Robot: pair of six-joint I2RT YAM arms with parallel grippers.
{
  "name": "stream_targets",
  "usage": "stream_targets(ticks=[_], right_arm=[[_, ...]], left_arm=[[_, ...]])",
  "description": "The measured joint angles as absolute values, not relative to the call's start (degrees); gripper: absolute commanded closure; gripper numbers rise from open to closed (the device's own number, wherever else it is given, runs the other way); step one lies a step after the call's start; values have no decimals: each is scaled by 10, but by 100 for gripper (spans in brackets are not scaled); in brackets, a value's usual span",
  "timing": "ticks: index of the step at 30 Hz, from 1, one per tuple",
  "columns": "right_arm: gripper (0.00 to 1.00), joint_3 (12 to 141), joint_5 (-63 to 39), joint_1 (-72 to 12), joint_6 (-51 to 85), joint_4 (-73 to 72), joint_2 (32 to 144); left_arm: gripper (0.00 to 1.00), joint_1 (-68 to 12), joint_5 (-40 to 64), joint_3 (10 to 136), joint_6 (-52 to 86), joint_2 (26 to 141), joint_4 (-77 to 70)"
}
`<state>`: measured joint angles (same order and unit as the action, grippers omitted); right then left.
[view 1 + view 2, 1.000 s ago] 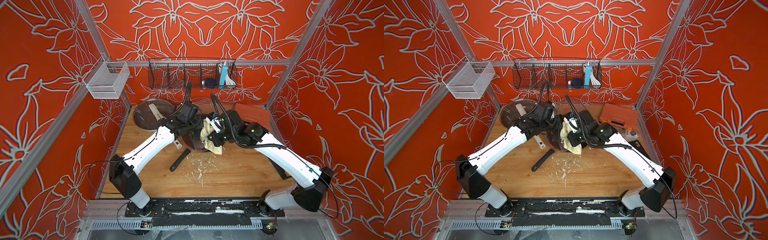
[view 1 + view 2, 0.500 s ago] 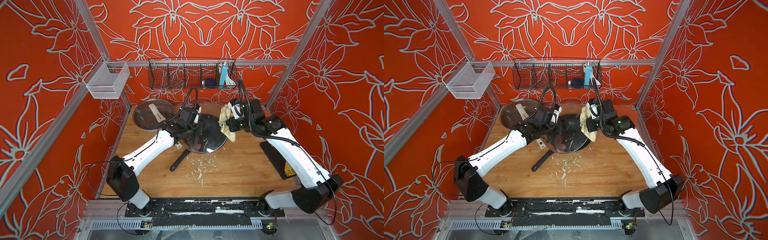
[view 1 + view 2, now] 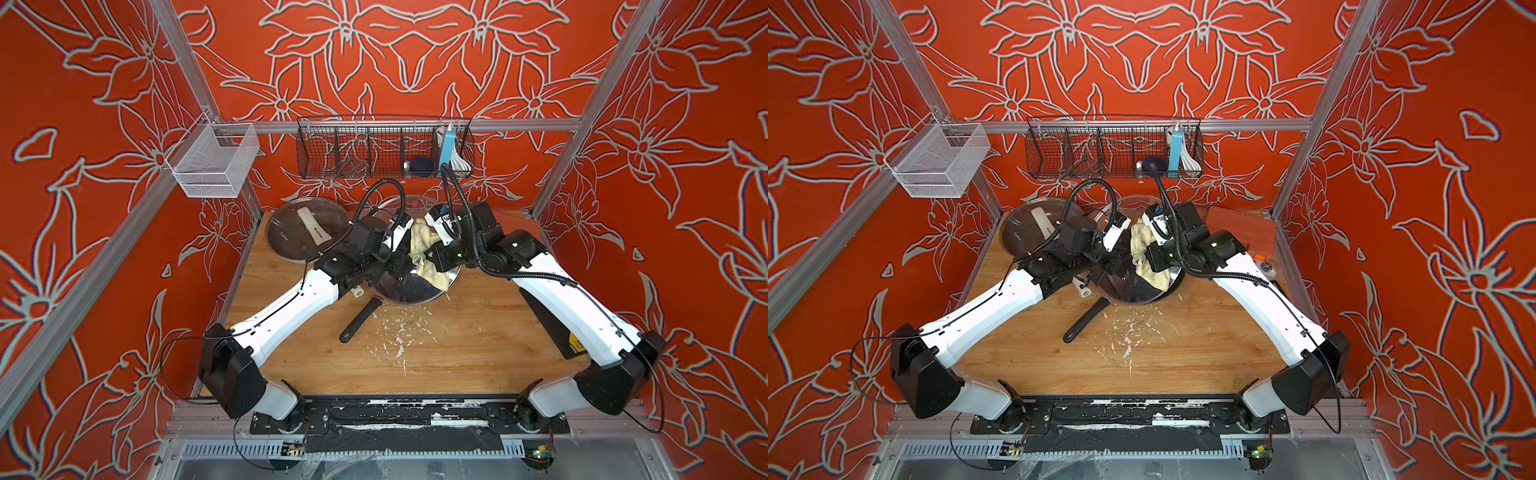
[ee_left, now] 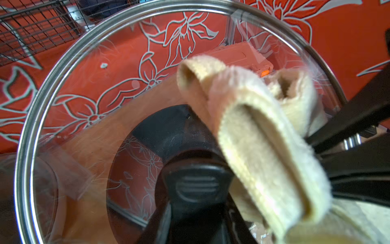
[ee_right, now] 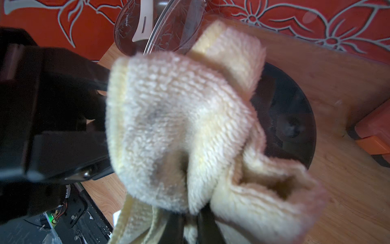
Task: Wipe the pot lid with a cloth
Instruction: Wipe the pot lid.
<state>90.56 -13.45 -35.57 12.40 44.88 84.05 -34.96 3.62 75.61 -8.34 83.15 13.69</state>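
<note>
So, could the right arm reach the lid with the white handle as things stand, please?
Probably not directly: the left arm and the lid it holds stand between them, and the right tool grips the cloth.

Two arms, left arm point(image 3: 291, 307) and right arm point(image 3: 569, 307), with glossy white link shells and black joint housings point(image 3: 230, 374) (largest at the elbows), on a black base plate point(image 3: 407, 419). Ribbed black cable conduits point(image 3: 540, 276) loop to white wrist cameras point(image 3: 440, 226); left gripper point(image 4: 196, 190) and right gripper point(image 5: 190, 226) are black.
</note>
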Motion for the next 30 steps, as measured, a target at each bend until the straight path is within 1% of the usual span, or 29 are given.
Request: stream_targets(ticks=[5, 10, 14, 20, 23, 26, 30], right_arm=[[100, 906, -130, -315, 128, 449, 838], [100, 906, -111, -270, 123, 451, 835], [100, 906, -117, -276, 116, 451, 835], [100, 906, -122, -329, 108, 449, 839], [100, 906, -126, -342, 102, 450, 841], [100, 906, -124, -336, 97, 451, 840], [100, 907, -124, -302, 91, 451, 832]], left_arm=[[100, -350, 37, 707, -122, 818, 90], [100, -350, 56, 672, -198, 816, 72], [100, -353, 80, 656, -268, 808, 67], [100, -360, 112, 649, -364, 794, 63], [100, -363, 124, 647, -403, 787, 63], [100, -364, 127, 647, -443, 787, 65], [100, -364, 127, 647, -501, 787, 83]])
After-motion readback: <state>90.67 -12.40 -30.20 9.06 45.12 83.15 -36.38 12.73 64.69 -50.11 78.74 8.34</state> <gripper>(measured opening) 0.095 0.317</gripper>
